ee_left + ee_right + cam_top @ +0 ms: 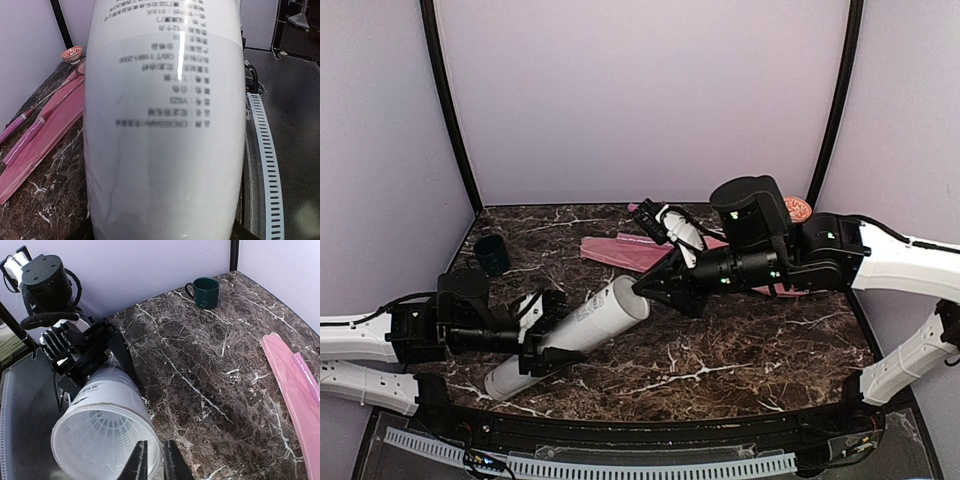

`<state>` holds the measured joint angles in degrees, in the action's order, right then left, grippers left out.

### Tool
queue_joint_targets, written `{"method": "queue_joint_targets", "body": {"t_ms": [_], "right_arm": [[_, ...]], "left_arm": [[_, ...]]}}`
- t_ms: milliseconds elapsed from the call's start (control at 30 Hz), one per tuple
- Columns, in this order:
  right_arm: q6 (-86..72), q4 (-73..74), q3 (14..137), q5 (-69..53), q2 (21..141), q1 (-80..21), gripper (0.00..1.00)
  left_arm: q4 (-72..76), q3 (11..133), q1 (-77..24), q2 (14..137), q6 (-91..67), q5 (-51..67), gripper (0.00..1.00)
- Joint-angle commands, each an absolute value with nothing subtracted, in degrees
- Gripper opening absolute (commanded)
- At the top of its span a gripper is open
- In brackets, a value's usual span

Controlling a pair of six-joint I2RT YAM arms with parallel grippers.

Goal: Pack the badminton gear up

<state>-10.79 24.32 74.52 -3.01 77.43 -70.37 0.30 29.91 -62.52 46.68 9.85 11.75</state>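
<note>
One pale grey tube (570, 335), white shuttlecock (102, 437) inside, held by left fingers (538, 362); right fingers (140, 465) barely parted.

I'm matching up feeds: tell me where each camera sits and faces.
Top camera: high behind the arms, looking down on the table; both arms show, left gripper round the tube, right gripper at its open end.
Left wrist: on the left arm, facing along the tube toward the pink cover and bowl; almost none of its gripper shows.
Right wrist: on the right arm, facing the tube's open end and the cup; its fingers show at the bottom.
Shared: all three see the tube.
</note>
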Motion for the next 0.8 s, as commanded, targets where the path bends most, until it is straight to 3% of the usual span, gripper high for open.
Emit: {"method": "queue_joint_targets", "body": {"t_ms": [0,267,467,767], "right_arm": [[-10.2,23.4,75.9,-2.9,78.7,-71.4,0.20],[-10.0,24.4,76.1,-4.2,80.1,-71.4,0.35],[-9.5,24.2,76.3,-6.9,81.1,-71.4,0.31],[-8.1,24.2,76.7,-14.0,83.4,-71.4,0.39]], "left_arm": [[2.5,28.9,-62.6,45.7,9.2,12.7,0.46],[3.0,28.9,-62.7,45.2,9.3,12.9,0.46],[3.5,28.8,-62.7,44.3,9.8,15.0,0.47],[5.0,29.3,-62.7,44.3,10.8,17.8,0.48]]}}
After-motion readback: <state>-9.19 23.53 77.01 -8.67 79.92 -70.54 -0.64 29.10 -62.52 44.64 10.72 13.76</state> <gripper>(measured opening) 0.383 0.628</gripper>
